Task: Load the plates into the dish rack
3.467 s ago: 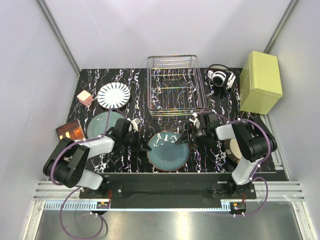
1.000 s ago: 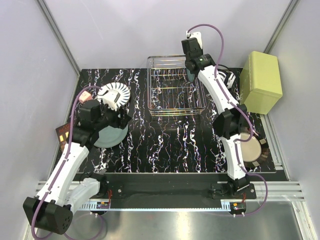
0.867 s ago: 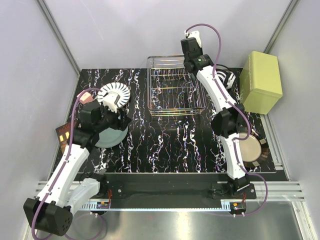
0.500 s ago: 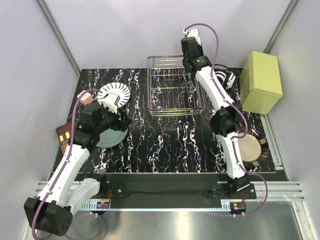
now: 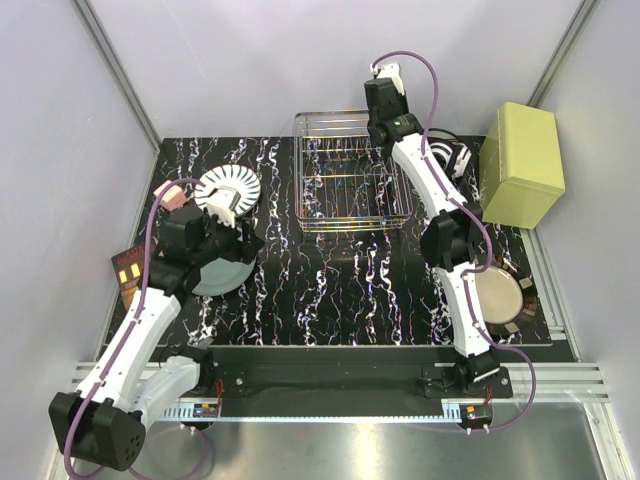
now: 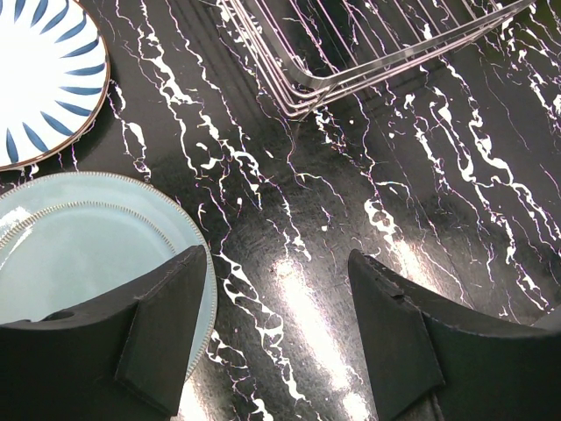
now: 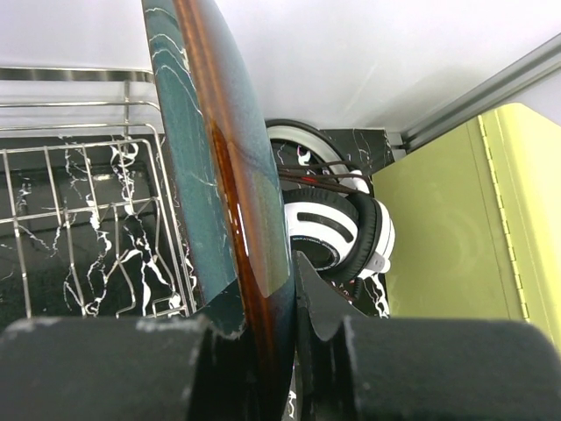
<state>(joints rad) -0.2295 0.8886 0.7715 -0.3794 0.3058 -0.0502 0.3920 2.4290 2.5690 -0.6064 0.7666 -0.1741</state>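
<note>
Right gripper (image 7: 263, 317) clamped on the dark teal plate (image 7: 210, 175), fingers pinching its edge from both faces. The plate stands on edge, nearly upright, flecked teal face toward the dish rack (image 7: 70, 74), glossy brown underside away from it. From above, my right gripper (image 5: 381, 120) is at the rack's far right corner, arm stretched well out over the table (image 5: 330, 290). The plate's lower edge is hidden behind my fingers, so I cannot tell whether it touches the wires. Past the right end of the dish rack (image 5: 352, 222) lie white-and-black headphones (image 7: 333, 228), and beyond them the yellow-green box (image 7: 447, 228). Left gripper (image 6: 280, 316) spread wide with nothing between the fingers, hovering well above the marbled top off the rack's near left corner (image 6: 368, 53). Its left finger (image 6: 166, 324) overlaps the rim of the pale green-blue plate (image 6: 79, 254), which lies flat on the table, left of the rack and nearer me. The striped plate (image 6: 39, 79) lies flat just beyond it, level with the rack's left side and apart from it. The beige plate (image 5: 495, 295) lies flat well to the near right of the rack, partly covered by my right arm.
</note>
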